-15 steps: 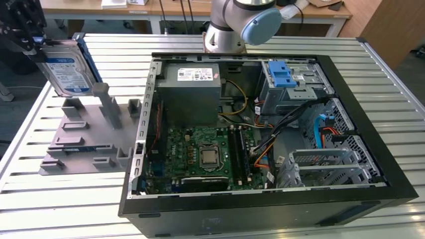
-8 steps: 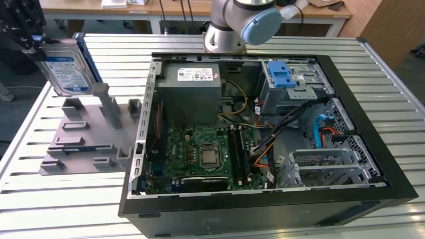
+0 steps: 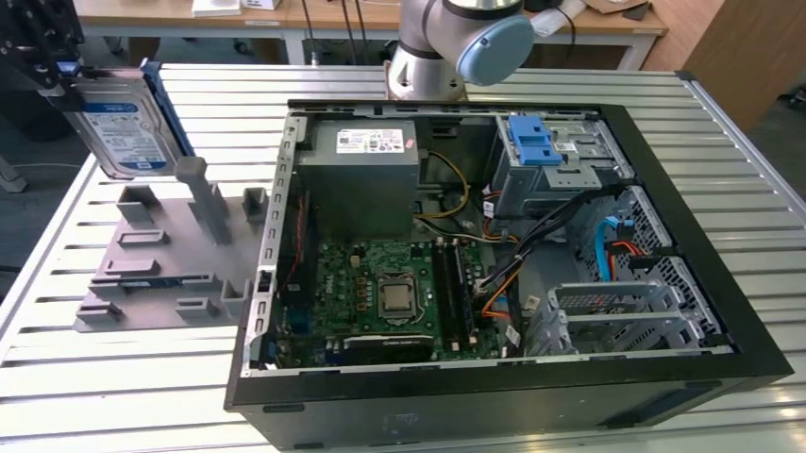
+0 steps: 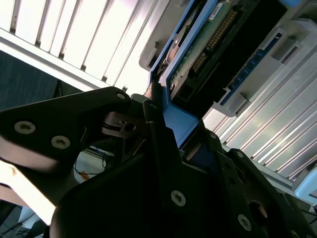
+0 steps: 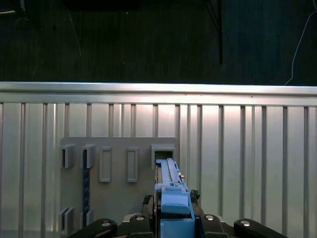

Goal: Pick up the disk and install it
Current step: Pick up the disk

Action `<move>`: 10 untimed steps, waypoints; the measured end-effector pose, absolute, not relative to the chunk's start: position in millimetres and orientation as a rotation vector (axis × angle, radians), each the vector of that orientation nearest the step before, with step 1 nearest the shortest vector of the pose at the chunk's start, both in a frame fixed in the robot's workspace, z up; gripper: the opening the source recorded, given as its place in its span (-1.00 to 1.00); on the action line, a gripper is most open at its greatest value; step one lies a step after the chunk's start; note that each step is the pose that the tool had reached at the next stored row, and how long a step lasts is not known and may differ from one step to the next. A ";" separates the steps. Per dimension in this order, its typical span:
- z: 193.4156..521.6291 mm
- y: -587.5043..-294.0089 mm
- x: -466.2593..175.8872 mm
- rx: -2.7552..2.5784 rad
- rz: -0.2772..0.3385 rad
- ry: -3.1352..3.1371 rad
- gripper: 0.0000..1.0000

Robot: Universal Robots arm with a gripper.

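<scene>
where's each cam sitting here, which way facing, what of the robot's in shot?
Exterior view: high off the arm, looking down on the computer case and table; shows the arm base and the pincer gripping the disk.
First wrist view: on the wrist, looking down past the pincer at the grey fixture.
Second wrist view: on the wrist, close along the pincer onto the disk.
Shared: the gripped disk, in all three.
</scene>
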State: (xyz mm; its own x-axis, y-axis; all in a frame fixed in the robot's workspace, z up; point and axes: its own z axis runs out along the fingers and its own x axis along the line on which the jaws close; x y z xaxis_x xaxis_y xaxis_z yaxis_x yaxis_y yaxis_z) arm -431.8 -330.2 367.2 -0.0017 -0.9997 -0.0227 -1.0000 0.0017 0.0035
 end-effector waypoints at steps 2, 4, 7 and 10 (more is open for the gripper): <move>368.5 -330.2 -431.9 -2.210 0.029 2.214 -0.27; 369.8 -330.3 -432.0 -2.210 0.029 2.214 -0.27; 369.8 -330.2 -432.0 -2.210 0.029 2.214 -0.27; 372.2 -330.2 -432.0 -2.210 0.029 2.214 -0.27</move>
